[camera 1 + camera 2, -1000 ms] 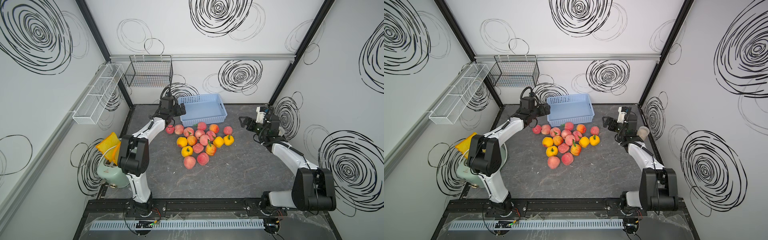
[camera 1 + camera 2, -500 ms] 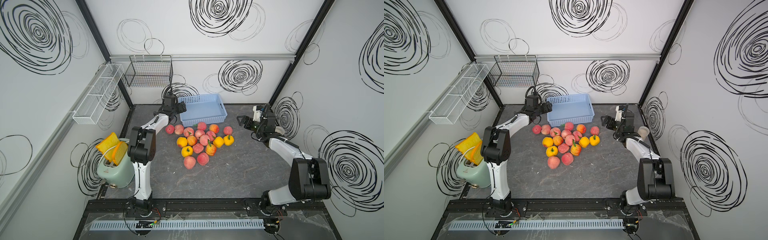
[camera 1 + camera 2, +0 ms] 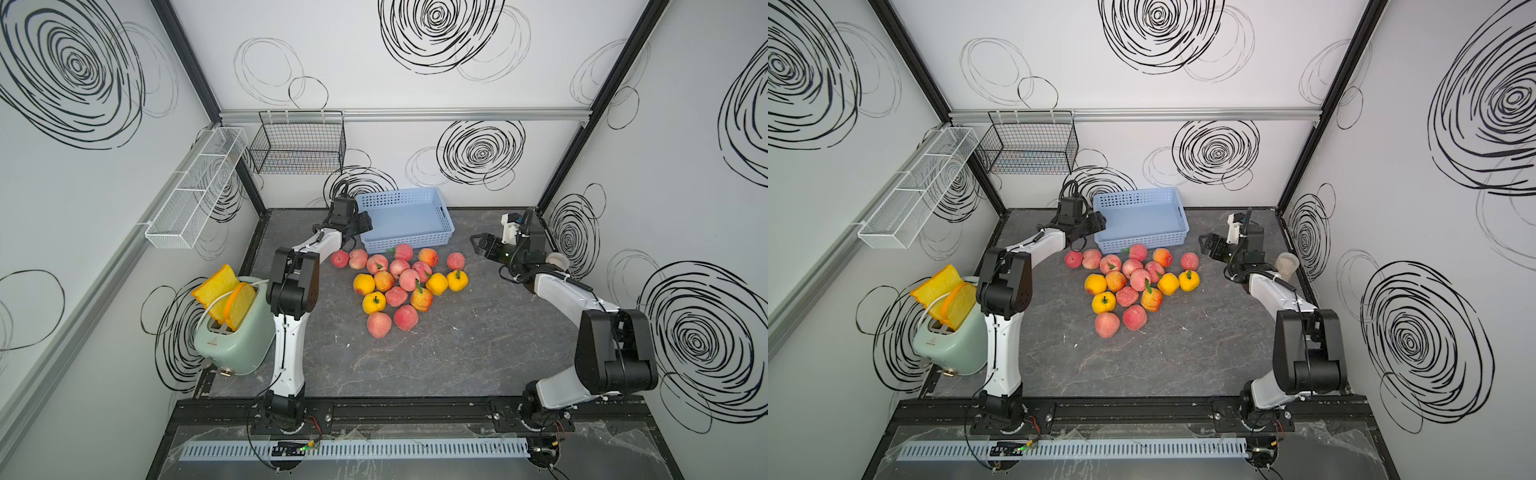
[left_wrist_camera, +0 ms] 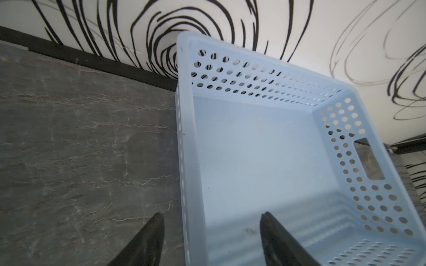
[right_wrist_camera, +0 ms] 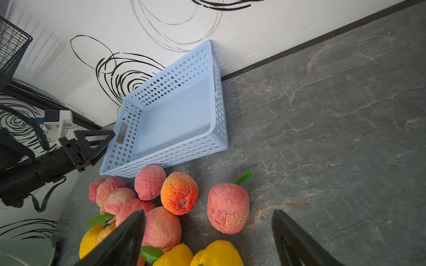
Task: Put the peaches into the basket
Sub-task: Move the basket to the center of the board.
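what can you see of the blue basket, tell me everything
The basket is shallow, rectangular, light blue plastic, with round holes in its walls, a solid floor and a handle slot in a short side. It is empty and sits flat on the gray table near the back wall. Peaches crowd its front wall. The left end effector straddles one short wall, open, with no clear contact.

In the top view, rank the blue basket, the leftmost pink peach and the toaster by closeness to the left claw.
1. blue basket: its side wall is right at the left claw.
2. leftmost pink peach: on the table by the basket's front corner.
3. toaster: beside the left arm's base.
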`<act>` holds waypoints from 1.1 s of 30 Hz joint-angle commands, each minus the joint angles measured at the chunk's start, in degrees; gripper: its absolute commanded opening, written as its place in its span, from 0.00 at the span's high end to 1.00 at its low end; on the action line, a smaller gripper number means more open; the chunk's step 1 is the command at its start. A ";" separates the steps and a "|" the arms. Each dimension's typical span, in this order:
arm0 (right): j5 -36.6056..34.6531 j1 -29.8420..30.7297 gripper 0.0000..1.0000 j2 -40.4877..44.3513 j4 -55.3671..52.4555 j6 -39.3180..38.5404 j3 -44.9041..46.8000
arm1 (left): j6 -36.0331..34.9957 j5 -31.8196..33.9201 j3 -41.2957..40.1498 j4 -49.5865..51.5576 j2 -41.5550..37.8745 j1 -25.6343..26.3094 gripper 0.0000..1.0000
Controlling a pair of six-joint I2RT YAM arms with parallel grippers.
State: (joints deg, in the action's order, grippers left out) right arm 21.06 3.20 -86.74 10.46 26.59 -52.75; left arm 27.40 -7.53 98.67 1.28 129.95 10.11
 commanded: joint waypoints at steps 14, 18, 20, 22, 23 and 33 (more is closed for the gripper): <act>-0.13 0.33 0.11 -0.03 -1.83 0.57 -2.03 | -5.09 -3.05 1.45 -0.02 0.02 -0.70 0.80; -0.30 0.36 0.11 0.13 -1.85 0.74 -1.95 | -7.12 -4.75 1.17 0.11 -0.79 -1.40 0.83; -0.27 0.31 0.11 0.10 -1.85 0.75 -1.90 | -7.61 -5.11 1.08 0.45 -0.99 -1.74 0.84; -0.38 0.32 0.11 0.13 -1.77 0.90 -1.77 | -8.07 -5.43 0.93 0.83 -1.34 -1.98 0.85; -0.32 0.31 0.11 0.00 -1.80 0.92 -1.73 | -8.27 -5.48 0.63 0.76 -1.56 -2.02 0.86; -0.38 0.31 0.11 0.03 -1.75 0.83 -0.44 | -8.18 -6.53 -4.15 -0.40 -4.65 -2.11 1.00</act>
State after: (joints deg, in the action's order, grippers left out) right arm 20.99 3.29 -86.74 9.41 26.68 -52.84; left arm 19.79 -12.19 95.83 2.42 128.68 8.45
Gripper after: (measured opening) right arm 0.887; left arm 0.164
